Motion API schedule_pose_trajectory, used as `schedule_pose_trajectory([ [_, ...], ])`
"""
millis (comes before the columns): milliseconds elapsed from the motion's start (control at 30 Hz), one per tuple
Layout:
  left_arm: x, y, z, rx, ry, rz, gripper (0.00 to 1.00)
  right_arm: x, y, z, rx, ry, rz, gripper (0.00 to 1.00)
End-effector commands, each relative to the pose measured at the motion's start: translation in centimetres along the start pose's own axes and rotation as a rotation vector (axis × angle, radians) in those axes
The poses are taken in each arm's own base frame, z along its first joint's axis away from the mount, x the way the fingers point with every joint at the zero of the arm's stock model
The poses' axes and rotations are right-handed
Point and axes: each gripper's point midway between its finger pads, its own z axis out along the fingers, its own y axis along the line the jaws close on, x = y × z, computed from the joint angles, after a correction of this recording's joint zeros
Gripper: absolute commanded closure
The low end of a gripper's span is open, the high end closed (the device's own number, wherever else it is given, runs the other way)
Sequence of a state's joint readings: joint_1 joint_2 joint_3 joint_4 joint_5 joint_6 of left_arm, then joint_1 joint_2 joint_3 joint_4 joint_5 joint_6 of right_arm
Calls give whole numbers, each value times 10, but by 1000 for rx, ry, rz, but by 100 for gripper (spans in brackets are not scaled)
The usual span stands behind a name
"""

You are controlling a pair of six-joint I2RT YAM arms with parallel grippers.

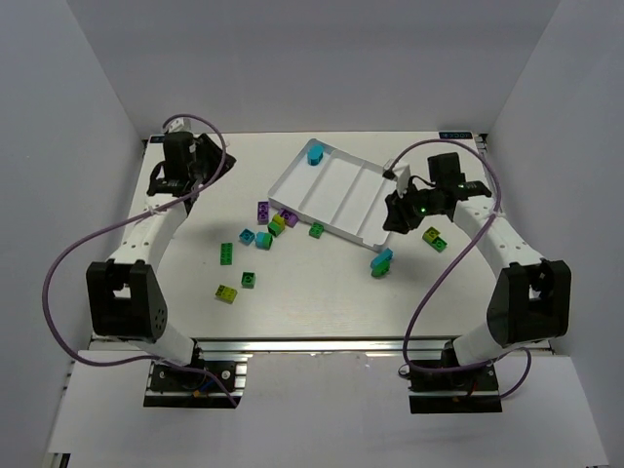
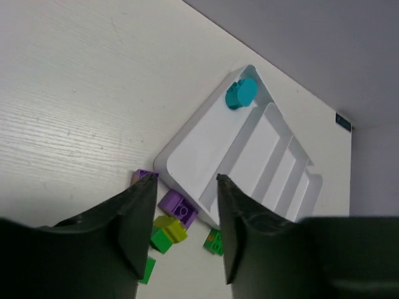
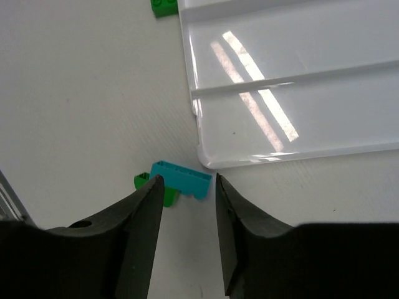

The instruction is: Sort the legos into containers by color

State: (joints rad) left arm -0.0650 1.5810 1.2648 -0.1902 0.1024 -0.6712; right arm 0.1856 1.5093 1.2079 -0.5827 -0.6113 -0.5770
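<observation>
The white tray (image 1: 343,191) lies tilted at the back centre, with one cyan brick (image 1: 315,153) in its far left compartment. Loose purple (image 1: 263,210), yellow-green (image 1: 277,222), green (image 1: 316,230) and cyan (image 1: 246,236) bricks lie left of and in front of it. My right gripper (image 1: 397,216) is open and empty beside the tray's right end, above a cyan brick (image 3: 181,179) that sits on a green one (image 3: 167,194). My left gripper (image 1: 209,164) is open and empty, raised at the back left. In its wrist view the open gripper (image 2: 186,180) frames the tray's near corner (image 2: 206,149).
A yellow-green brick (image 1: 433,237) lies right of my right gripper. More bricks, green (image 1: 249,280) and yellow-green (image 1: 226,292), lie toward the front left. White walls enclose the table on three sides. The cables of both arms loop outward.
</observation>
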Motion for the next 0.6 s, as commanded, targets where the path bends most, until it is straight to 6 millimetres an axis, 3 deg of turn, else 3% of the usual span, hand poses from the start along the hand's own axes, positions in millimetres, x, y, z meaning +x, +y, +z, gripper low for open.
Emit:
schedule_pose_trajectory([
  [0,29,-9,-20,37,70,94,46,40,15,1,11,183,50,54],
  [67,36,-4,-32,34,75,108,35,50,22,0,-3,221,63,45],
  [100,37,-1,-37,27,69,107,30,52,26,1,-6,228,59,30],
  [133,40,4,-45,16,58,93,20,56,31,0,-9,237,53,25],
  [167,39,11,-49,-15,36,84,18,58,32,1,0,244,45,22],
  [233,38,21,-57,-64,10,47,4,65,40,3,4,265,42,20],
  [367,43,48,-72,-133,-43,-43,2,73,41,6,53,288,91,20],
  [433,47,47,-73,-108,-30,-55,2,74,33,6,107,296,112,20],
  [567,66,52,-73,-110,56,-34,7,69,38,9,109,278,100,20],
])
